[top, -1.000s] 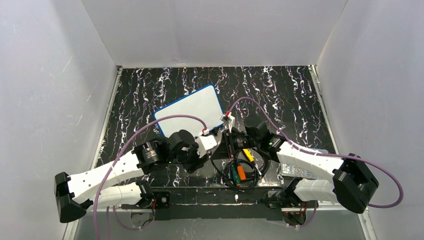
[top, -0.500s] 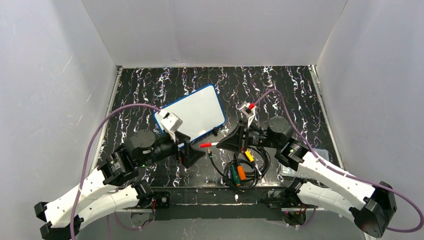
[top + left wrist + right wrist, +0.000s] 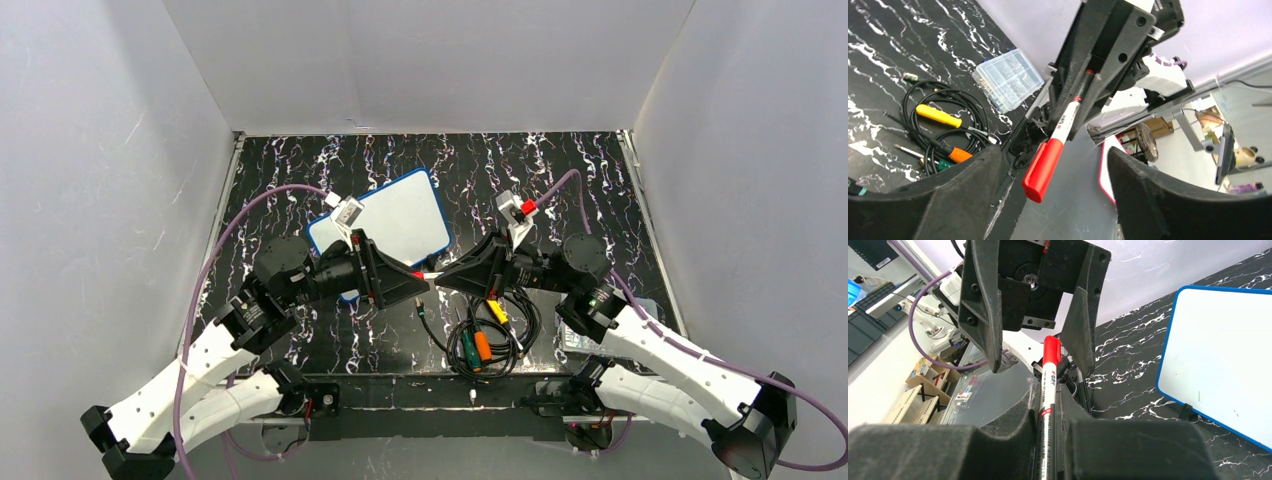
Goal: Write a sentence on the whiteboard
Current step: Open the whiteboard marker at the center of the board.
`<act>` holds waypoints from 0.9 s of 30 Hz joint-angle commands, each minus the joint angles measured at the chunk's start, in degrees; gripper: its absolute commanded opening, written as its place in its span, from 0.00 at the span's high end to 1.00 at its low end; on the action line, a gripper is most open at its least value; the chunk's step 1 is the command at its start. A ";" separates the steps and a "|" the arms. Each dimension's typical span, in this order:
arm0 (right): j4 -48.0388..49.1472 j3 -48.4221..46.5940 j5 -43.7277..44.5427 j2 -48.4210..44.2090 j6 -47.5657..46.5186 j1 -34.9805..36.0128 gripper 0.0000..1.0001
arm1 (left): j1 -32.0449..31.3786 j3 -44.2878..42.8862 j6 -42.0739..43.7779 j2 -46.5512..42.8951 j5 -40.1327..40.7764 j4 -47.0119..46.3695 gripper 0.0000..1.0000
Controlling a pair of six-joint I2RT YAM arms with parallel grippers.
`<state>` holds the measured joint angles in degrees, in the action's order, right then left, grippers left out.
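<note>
The whiteboard (image 3: 395, 225) lies flat at the table's middle, blue-rimmed and blank; no red sentence shows on it, also in the right wrist view (image 3: 1218, 355). My right gripper (image 3: 445, 279) is shut on a white marker (image 3: 1048, 385) and holds it level above the table, with its red cap (image 3: 1051, 351) pointing left. My left gripper (image 3: 420, 284) faces it, open. The red cap (image 3: 1043, 165) sits between the left gripper's spread fingers (image 3: 973, 175) without touching them.
A coil of black cables with yellow, orange and green-handled tools (image 3: 480, 335) lies under the grippers near the front edge. A clear plastic parts box (image 3: 1008, 80) sits at the front right. White walls enclose the black marbled table (image 3: 560, 180).
Both arms lifted from the cable area and turned to face each other. The right gripper came up holding the marker. The left gripper then moved right until its open fingers flank the cap.
</note>
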<state>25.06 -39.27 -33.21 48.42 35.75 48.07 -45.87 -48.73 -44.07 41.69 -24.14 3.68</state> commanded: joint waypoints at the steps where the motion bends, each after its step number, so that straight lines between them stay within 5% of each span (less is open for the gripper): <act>1: 5.93 -2.74 -0.81 -0.30 -0.82 -0.09 0.99 | 0.68 -0.39 -3.50 -0.27 -5.37 -5.71 0.33; 10: 7.33 -2.66 -2.34 0.22 -0.01 -0.09 0.99 | 2.55 1.98 -5.31 -1.25 -5.38 -7.62 0.67; 15: 9.32 -1.87 -2.56 -0.01 0.83 -0.09 0.99 | 3.91 2.69 -4.76 -1.83 -6.64 -8.08 1.00; 22: 15.23 0.70 -2.47 -1.72 2.88 -0.56 0.99 | 6.24 4.05 -4.37 -5.02 -8.49 -8.84 1.00; 27: 7.54 -0.43 -2.52 -3.03 -0.74 -1.92 0.99 | 8.44 3.81 -4.10 -7.46 -10.20 -8.98 1.00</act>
<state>32.73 -37.78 -36.40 48.69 37.58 48.23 -40.49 -44.51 -49.47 38.17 -33.85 -5.74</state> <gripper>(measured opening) 0.200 0.128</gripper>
